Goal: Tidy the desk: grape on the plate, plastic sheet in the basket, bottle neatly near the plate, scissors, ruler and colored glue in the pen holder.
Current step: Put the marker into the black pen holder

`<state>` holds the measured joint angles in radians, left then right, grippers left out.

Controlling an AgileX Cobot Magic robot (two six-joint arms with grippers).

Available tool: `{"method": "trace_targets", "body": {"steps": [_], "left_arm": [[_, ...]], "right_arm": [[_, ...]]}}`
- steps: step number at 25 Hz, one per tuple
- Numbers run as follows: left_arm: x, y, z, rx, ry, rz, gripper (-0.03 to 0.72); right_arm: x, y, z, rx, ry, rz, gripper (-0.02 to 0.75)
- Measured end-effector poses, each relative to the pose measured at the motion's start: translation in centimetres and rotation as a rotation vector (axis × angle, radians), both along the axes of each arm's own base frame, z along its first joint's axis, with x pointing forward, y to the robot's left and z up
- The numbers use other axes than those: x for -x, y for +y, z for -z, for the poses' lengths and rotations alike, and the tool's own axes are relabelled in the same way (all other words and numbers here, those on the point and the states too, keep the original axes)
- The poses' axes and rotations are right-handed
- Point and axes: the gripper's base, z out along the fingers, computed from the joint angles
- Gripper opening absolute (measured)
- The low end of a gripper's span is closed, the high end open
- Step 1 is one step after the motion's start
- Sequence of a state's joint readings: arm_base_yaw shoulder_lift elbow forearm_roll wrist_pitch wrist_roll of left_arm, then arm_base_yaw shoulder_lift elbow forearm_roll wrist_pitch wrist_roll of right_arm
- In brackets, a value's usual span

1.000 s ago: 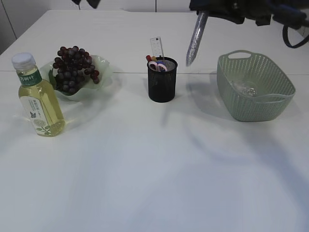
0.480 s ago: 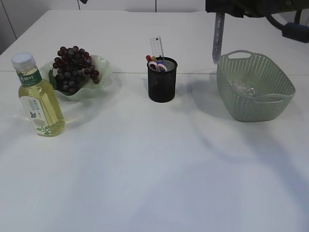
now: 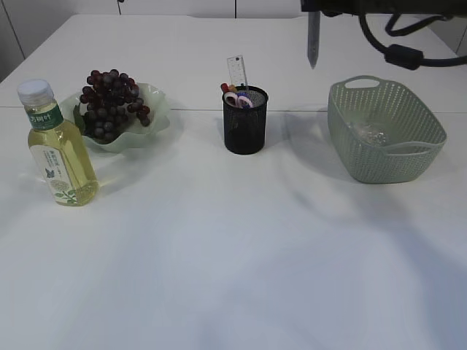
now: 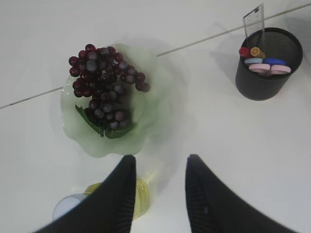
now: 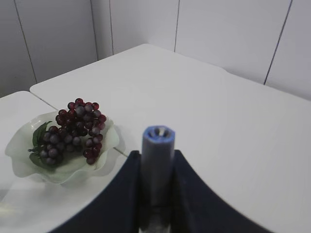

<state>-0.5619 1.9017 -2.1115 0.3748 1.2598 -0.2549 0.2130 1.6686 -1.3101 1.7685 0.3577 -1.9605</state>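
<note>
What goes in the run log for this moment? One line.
right gripper: shut on glue tube, high behind pen holder | left gripper: open, empty, over bottle | grapes: on plate

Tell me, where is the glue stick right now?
The glue stick hangs upright in the right pincer, high in the exterior view's upper right, in the air above the table between the black pen holder and the green basket.

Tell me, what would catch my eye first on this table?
Probably the dark grapes heaped on a wavy green plate at the far left, with a bottle of yellow drink standing just in front. Then the right gripper above, holding a glue tube upright between the black pen holder and the green basket.
</note>
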Motion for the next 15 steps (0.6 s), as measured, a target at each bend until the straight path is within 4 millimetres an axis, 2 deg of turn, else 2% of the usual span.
{"method": "trace_targets", "body": {"steps": [3, 8, 15], "left_arm": [[-0.1, 0.1, 0.0, -0.013, -0.008, -0.005, 0.255], [-0.2, 0.3, -0.1, -0.037, -0.023, -0.013, 0.245], [-0.3, 0.6, -0.3, -0.067, -0.042, -0.024, 0.243]], "right_arm": [[-1.6, 1.4, 0.2, 0.044, -0.047, -0.032, 0.142], [-4.8, 2.6, 0.6, 0.052, -0.083, -0.043, 0.142], [-9.1, 3.8, 2.8, 0.033, -0.081, -0.041, 0.142]]}}
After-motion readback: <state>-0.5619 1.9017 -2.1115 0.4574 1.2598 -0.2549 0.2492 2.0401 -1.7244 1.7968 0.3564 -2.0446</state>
